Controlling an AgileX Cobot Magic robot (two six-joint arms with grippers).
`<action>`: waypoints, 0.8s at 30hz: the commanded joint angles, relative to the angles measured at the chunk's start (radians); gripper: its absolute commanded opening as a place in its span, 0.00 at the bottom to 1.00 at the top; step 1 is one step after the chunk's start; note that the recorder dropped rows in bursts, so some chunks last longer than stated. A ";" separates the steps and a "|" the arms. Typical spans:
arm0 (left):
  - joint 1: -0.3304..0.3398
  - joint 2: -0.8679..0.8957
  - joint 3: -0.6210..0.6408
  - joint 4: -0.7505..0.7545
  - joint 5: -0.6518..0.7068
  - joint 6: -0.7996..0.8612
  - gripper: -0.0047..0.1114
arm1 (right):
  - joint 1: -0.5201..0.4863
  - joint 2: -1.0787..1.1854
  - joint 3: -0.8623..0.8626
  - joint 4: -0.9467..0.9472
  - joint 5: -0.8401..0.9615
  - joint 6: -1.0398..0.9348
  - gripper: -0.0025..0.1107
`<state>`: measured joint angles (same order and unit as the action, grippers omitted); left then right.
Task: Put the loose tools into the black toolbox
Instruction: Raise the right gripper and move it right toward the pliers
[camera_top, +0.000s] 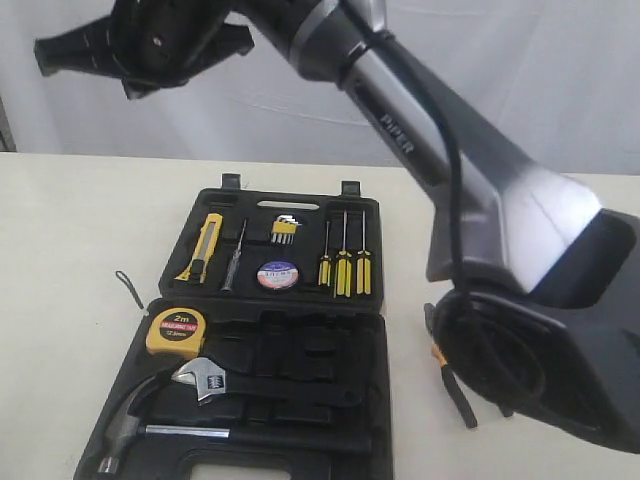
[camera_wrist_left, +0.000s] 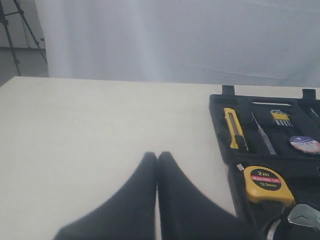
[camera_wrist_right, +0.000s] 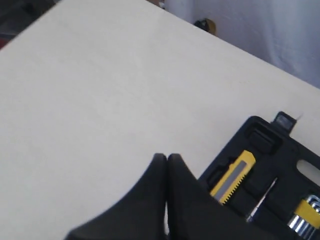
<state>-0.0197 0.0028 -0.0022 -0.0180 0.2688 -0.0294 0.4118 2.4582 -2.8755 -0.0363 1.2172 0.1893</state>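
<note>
The black toolbox (camera_top: 300, 197) lies open on the table. In its far half sit the yellow-black utility knife (camera_top: 203, 247) and the small tape roll (camera_top: 277, 274). The yellow tape measure (camera_top: 176, 333) rests in the near half. Orange-and-black pliers (camera_top: 455, 385) lie on the table right of the box, partly hidden by the right arm (camera_top: 400, 100), which reaches high across to the upper left. My right gripper (camera_wrist_right: 166, 156) is shut and empty high above the table. Left of the box (camera_wrist_left: 216, 107), my left gripper (camera_wrist_left: 157, 155) is shut, holding nothing.
Yellow-handled screwdrivers (camera_top: 345, 262) and hex keys (camera_top: 284, 230) fill the far half. A hammer (camera_top: 130, 425) and a silver wrench (camera_top: 205, 378) lie in the near half. A small black loop (camera_top: 128, 290) sits on the table left of the box.
</note>
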 joint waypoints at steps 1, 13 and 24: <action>-0.002 -0.003 0.002 -0.003 -0.001 0.000 0.04 | -0.002 -0.103 0.029 0.042 0.004 -0.035 0.02; -0.002 -0.003 0.002 -0.003 -0.001 0.000 0.04 | -0.013 -0.524 0.635 0.036 0.004 -0.153 0.02; -0.002 -0.003 0.002 -0.003 -0.001 0.000 0.04 | -0.199 -1.024 1.386 -0.070 0.004 -0.143 0.02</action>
<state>-0.0197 0.0028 -0.0022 -0.0180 0.2688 -0.0294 0.3055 1.5513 -1.6429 -0.1067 1.2193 0.0457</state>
